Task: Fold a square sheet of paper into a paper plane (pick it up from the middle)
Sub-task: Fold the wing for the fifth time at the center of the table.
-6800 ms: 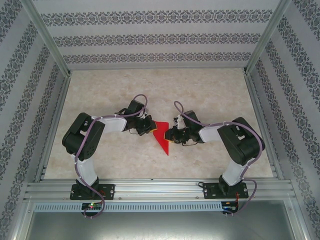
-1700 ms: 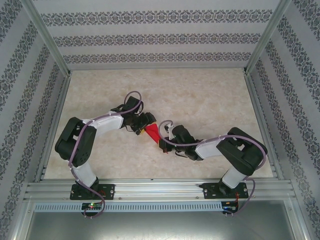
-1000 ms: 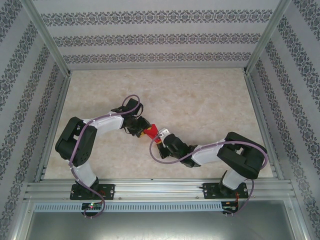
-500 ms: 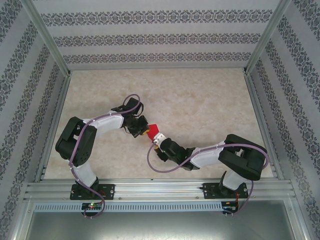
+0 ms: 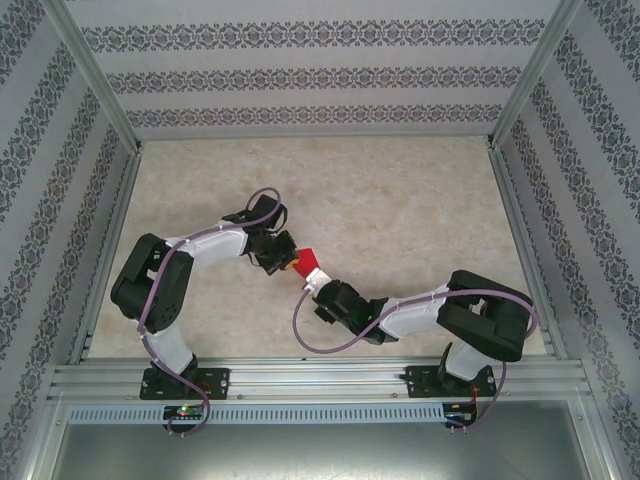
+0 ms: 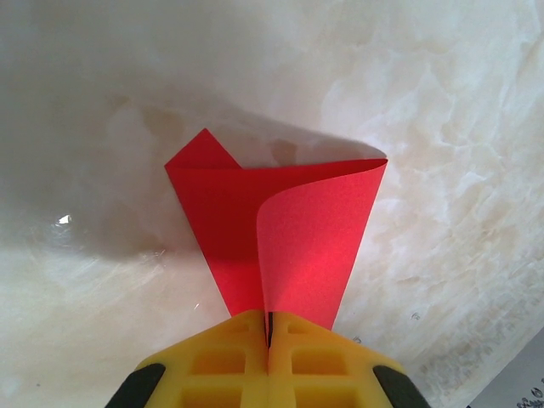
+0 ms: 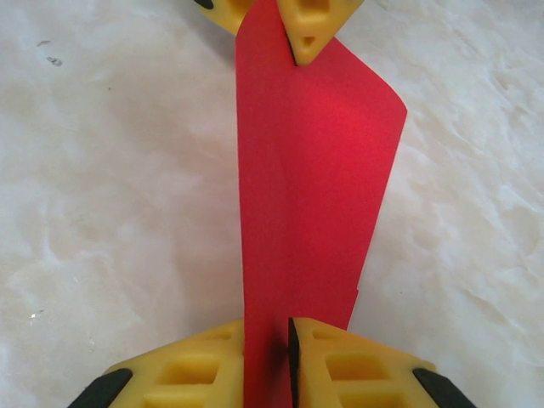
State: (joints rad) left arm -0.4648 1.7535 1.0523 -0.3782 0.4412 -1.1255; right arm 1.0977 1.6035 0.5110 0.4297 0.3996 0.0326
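Left claw (image 6: pixel 269 327) was closed tight on the narrow end of the paper (image 6: pixel 293 229), jaws meeting with the sheet pinched between them. Right claw (image 7: pixel 267 333) straddled the opposite end, jaws a little apart with red between them. It was not yet pinching. The paper, partly folded, spanned the two claws near the middle of the table (image 5: pixel 420 200). One flap curled loose rather than lying creased.

Assessment: the paper was judged very light, thin and limp. It bowed under its own spring and would not keep a shape until a crease was pressed in. It would likely tear or crumple if the claws pulled apart or twisted against each other. The soundest hold appeared to be on the layered part along the fold, with a light pinch. The loose flap offered poor purchase and could slip.
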